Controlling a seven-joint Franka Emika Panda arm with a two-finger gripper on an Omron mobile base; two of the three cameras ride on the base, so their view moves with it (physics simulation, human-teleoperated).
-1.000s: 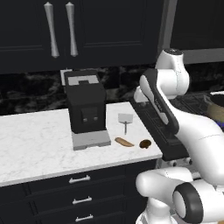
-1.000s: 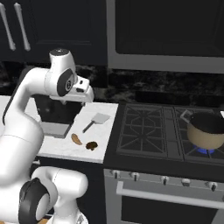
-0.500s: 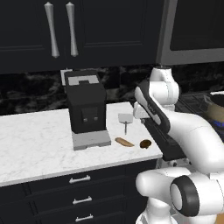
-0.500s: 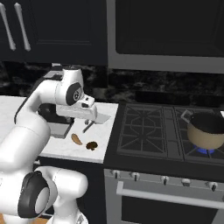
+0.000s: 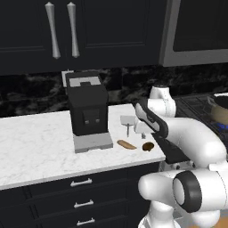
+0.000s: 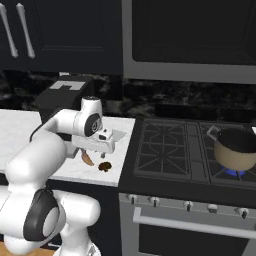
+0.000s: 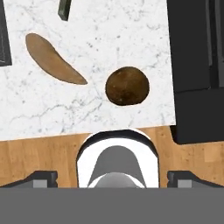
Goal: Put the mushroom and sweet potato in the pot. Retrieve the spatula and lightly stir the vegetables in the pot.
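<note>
We see our gripper (image 7: 112,177) spread wide and empty, above the mushroom (image 7: 127,85) on the tabletop (image 7: 109,39) edge, with the sweet potato (image 7: 53,60) just beside it. The pot (image 6: 236,148) sits on the stove (image 6: 170,150).

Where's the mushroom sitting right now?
The mushroom lies on the white counter near its front edge, just right of the sweet potato in the left base view.

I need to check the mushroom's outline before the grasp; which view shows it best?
The hand view: the mushroom sits large and unblocked on the marble. The left base view and right base view show a small dark lump near the counter edge.
</note>
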